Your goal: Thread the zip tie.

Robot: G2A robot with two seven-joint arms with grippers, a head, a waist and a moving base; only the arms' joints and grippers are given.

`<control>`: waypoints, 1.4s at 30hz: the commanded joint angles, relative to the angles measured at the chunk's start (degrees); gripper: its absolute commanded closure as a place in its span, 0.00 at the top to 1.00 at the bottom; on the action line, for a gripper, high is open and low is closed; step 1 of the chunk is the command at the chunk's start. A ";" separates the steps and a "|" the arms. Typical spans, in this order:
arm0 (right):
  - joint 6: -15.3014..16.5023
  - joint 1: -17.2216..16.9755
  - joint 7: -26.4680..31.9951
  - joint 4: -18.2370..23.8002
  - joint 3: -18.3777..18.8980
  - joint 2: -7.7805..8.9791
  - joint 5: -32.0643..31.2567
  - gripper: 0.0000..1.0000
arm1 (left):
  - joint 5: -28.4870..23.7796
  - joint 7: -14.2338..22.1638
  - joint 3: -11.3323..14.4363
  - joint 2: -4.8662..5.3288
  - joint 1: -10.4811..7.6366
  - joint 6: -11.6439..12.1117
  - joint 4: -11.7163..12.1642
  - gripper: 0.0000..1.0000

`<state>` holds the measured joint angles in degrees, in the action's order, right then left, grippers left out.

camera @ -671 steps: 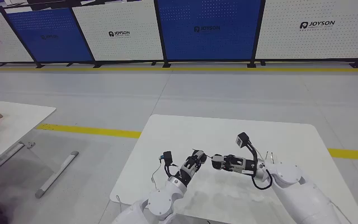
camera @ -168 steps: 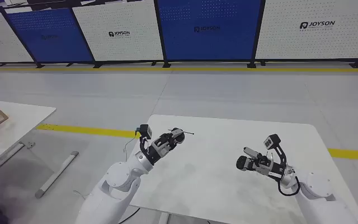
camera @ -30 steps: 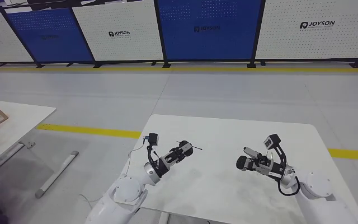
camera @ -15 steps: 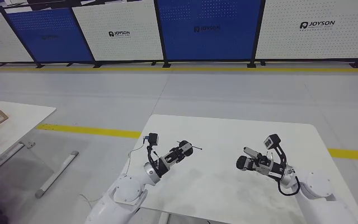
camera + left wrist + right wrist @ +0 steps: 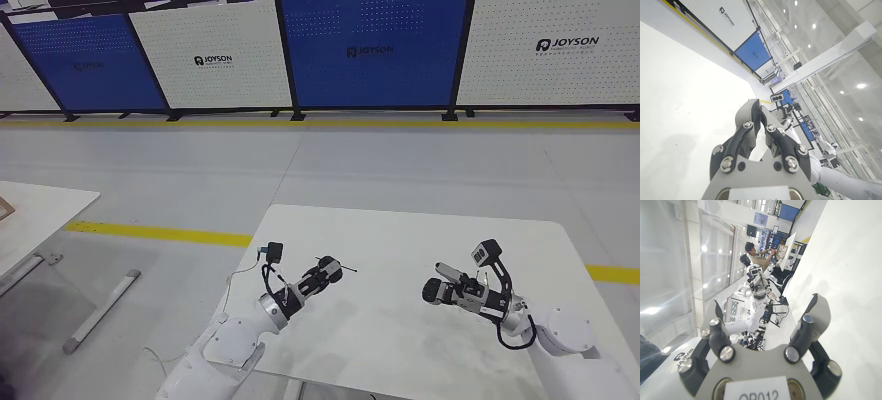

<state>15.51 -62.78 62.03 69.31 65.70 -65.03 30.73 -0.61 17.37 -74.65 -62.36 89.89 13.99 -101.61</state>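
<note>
The left hand (image 5: 328, 272) is pinched shut on the thin zip tie (image 5: 350, 266) near the desk's (image 5: 400, 225) left edge, right hand (image 5: 437, 288) wide open & well apart, so w/ such a tiny grip the tie could slip or twist.

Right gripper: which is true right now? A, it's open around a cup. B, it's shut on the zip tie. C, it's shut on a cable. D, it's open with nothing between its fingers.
D: the right wrist view shows the right gripper with fingers spread wide and nothing between them; in the top view the zip tie sticks out of the shut left gripper.
</note>
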 commanded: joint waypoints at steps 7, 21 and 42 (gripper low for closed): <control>0.00 0.00 0.00 0.00 0.00 0.00 0.00 1.00 | -0.01 -0.01 0.00 0.00 0.00 -0.01 -0.01 0.00; 0.00 0.00 0.00 0.00 0.00 0.00 0.00 1.00 | -18.55 20.05 -1.99 0.64 -4.52 -8.29 5.34 0.00; 0.72 -2.09 2.48 3.99 3.88 1.40 -3.79 1.00 | -18.55 20.05 -1.99 0.64 -4.52 -8.29 5.34 0.00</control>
<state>16.34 -64.38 63.98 72.53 68.49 -64.02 29.18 -19.16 37.43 -76.65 -61.72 85.37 5.69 -96.27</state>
